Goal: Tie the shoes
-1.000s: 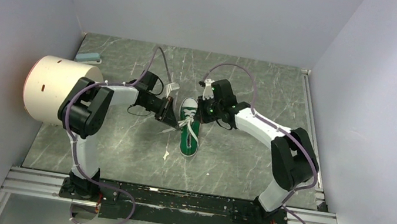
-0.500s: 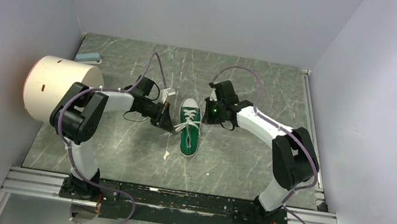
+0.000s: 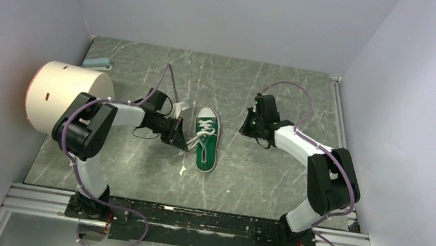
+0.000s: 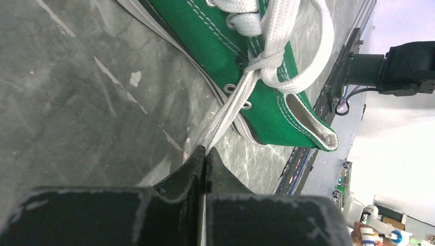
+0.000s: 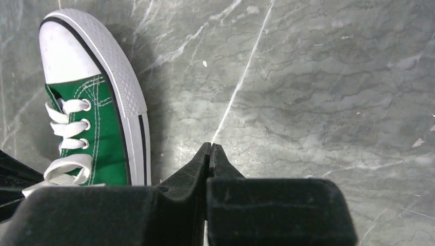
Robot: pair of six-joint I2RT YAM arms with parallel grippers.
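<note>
One lace end pinched tight in the closed left fingers, at 9 o'clock of the green sneaker, mid-worktop, toe toward 12 o'clock. Right fingers shut on nothing, apart at 3 o'clock. Pulling one-sided, unbraced, could drag the shoe or cinch the half-knot crooked.

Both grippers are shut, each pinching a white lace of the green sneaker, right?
Not quite. Only the left gripper pinches a lace. The right wrist view shows the right gripper shut on nothing, over the table beside the toe cap.
</note>
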